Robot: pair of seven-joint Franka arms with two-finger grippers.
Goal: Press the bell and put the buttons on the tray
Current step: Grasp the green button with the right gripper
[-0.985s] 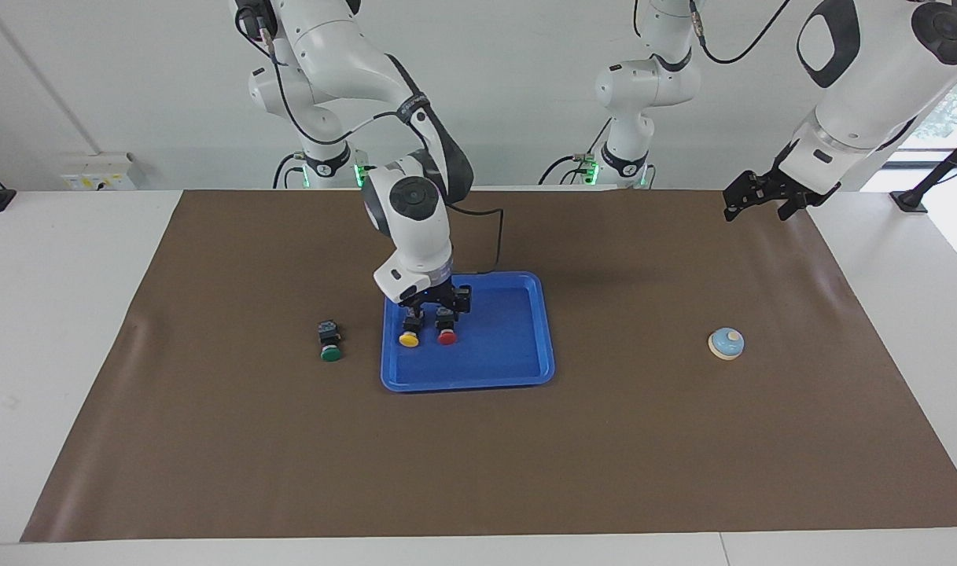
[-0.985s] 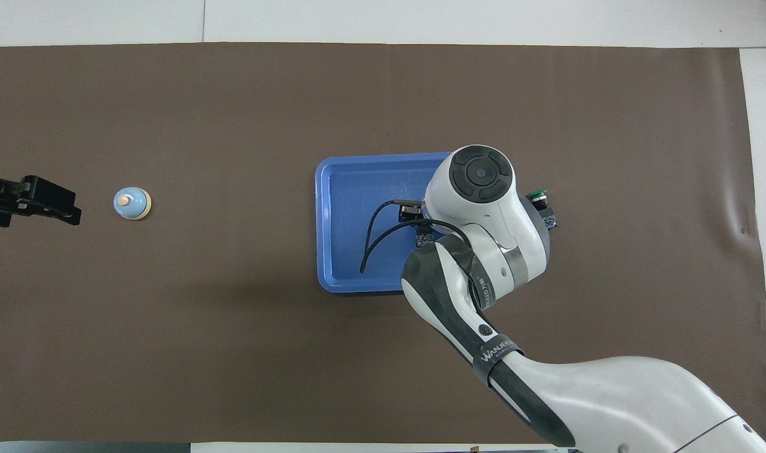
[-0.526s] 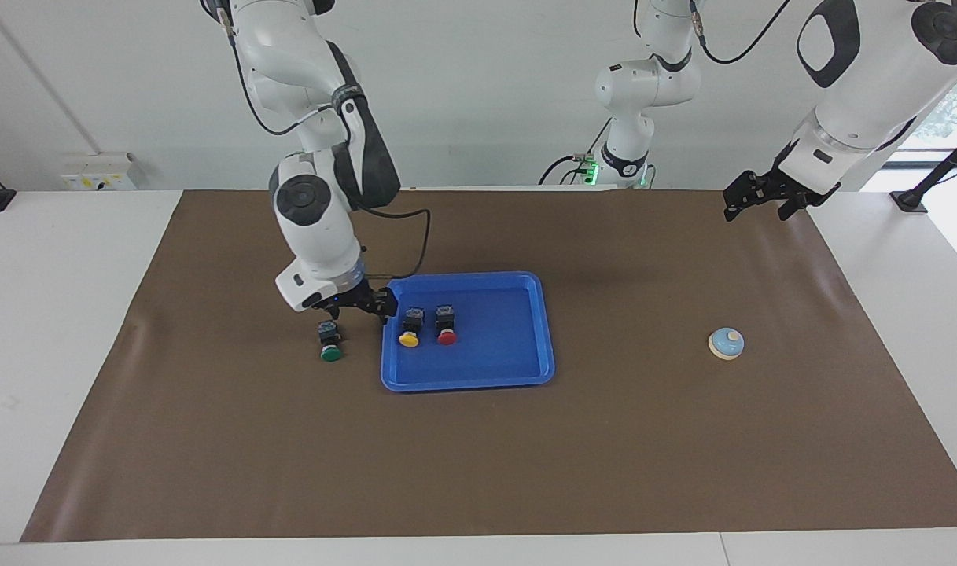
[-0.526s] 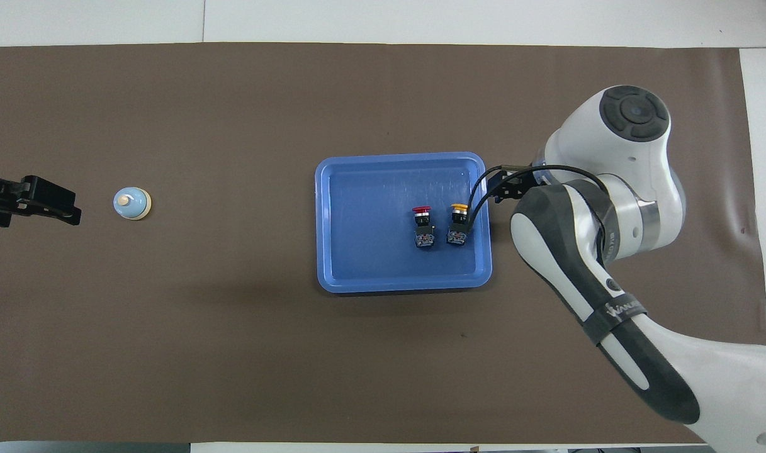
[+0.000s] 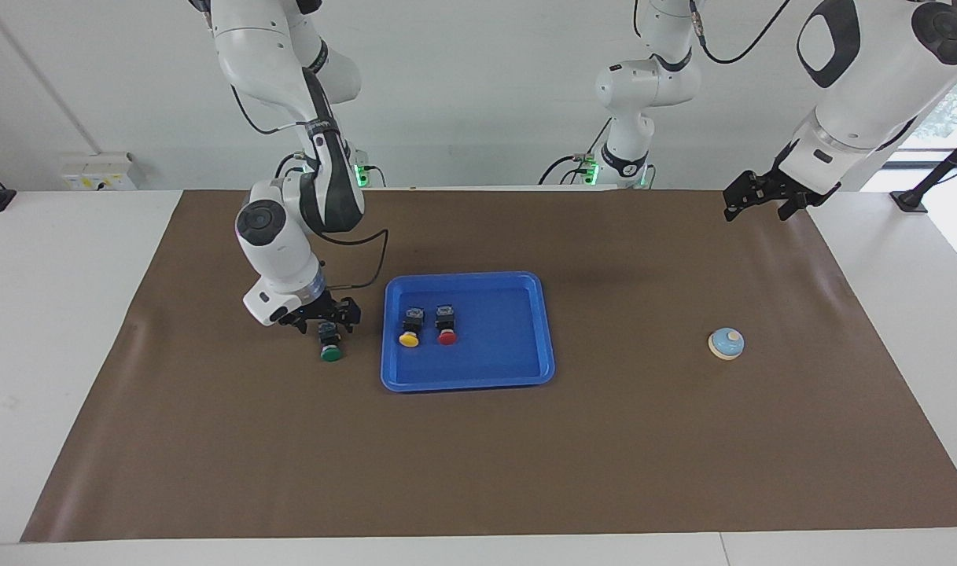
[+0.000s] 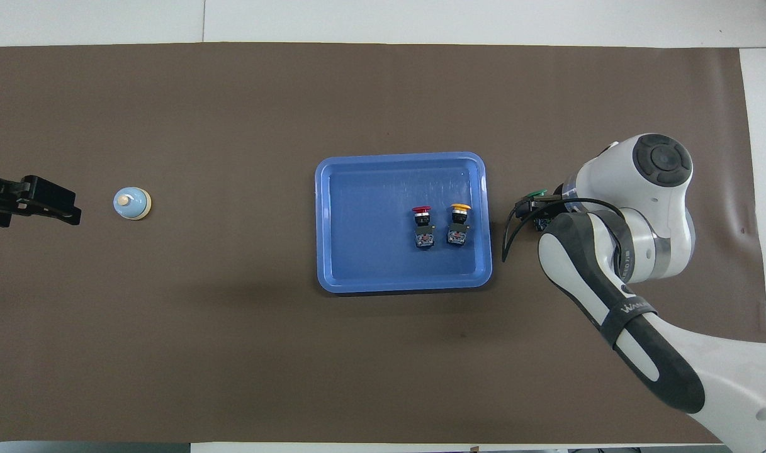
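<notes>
Brown mat (image 5: pixel 478 456) lies mostly bare around tray (image 5: pixel 525 376).

Only legible txt: "WAN…" in white caps on black band of right arm (image 6: pixel 628 311), approx 4 o'clock in overhead view; rest of word cut off. Nothing legible in facing view.

One camera sits high across the table, facing me; my bases fill its upper frame. Another looks steeply down from above me. Both share the brown mat (image 5: pixel 478 440) and blue tray (image 6: pixel 323 220) mid-frame.
</notes>
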